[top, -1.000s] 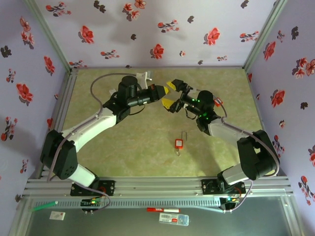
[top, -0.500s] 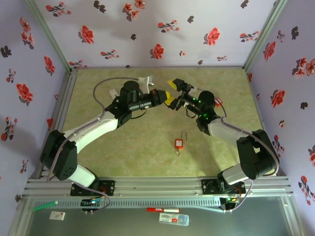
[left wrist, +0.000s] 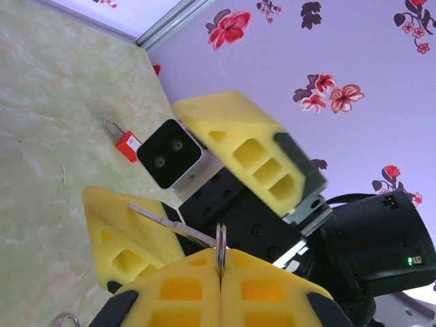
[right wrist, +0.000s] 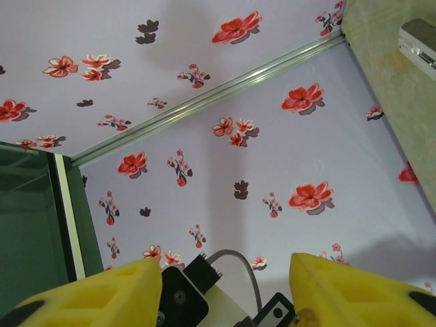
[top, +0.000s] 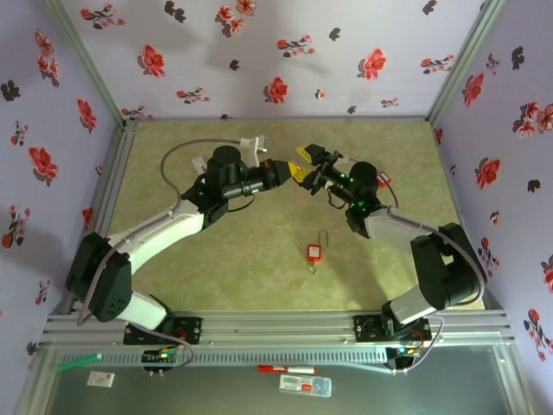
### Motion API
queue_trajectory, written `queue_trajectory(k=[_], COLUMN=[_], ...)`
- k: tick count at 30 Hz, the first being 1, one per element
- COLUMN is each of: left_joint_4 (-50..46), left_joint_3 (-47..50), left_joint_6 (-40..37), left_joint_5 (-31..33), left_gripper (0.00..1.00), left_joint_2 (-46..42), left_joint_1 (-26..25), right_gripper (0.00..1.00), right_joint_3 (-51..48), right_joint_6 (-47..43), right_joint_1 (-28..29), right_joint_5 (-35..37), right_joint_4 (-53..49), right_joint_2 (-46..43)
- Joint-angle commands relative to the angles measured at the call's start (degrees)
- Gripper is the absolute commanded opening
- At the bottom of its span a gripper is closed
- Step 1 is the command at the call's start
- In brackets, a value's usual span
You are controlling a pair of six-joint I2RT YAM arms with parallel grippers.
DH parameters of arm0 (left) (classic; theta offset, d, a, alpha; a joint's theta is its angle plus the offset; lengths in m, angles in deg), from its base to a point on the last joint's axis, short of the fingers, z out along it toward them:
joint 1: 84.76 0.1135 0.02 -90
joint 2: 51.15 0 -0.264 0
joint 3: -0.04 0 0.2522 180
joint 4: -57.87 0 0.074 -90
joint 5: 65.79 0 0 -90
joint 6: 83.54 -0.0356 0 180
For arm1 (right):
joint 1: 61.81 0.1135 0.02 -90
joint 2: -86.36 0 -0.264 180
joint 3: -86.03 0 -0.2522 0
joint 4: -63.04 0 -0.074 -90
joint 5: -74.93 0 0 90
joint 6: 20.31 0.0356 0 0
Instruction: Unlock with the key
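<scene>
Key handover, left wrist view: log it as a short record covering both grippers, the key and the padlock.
left gripper: shut on the key, at its ring
key: blade points toward the right gripper
right gripper: open, fingers either side of the blade, not gripping
padlock: red, lying on the table, apart from both grippers

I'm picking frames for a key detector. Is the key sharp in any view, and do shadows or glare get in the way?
Left wrist: key sharp, evenly lit, no glare; padlock behind it crisp. Top external: flat light, faint shadows on the back wall, key too small to make out. Right wrist: soft shadows on the flowered wall, right gripper's pads cropped by the bottom edge.
</scene>
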Motion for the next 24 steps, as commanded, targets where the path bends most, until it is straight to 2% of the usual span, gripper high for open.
queue_trajectory(k=[1,6,11,16,20,22,24], left_joint_4=[2.97,3.02,3.45,3.78,4.61,6.24,8.02], left_joint_3=[0.96,1.42,2.31,3.75,5.62,7.26,9.02], left_joint_6=[0.27,0.02,-0.04,-0.02,1.28,2.72,4.68], left_joint_5=[0.11,-0.12,-0.32,-0.23,1.42,2.78,4.63], left_gripper=[0.00,0.00,0.00,0.00,0.00,0.23,0.39], left_joint_2=[-1.65,-1.92,-2.01,-2.34,-3.33,-4.47,-6.00], left_joint_1=[-0.43,-0.38,-0.40,-0.44,-0.38,-0.38,-0.46], right_gripper=[0.46,0.39,0.25,0.00,0.00,0.00,0.00], right_joint_3=[-0.12,-0.65,-0.80,-0.88,-0.36,0.35,1.44], right_joint_6=[1.05,1.08,1.08,0.40,-3.29,-6.83,-11.26], right_joint_1=[-0.62,-1.08,-1.52,-1.68,-1.79,-2.03,-2.47], right_joint_5=[-0.19,-0.20,-0.44,-1.05,-1.62,-1.73,-1.86], right_joint_4=[3.60,3.87,3.89,3.09,-1.55,-5.93,-10.86], right_joint_2=[1.06,1.12,0.77,0.26,-1.99,-4.03,-6.44])
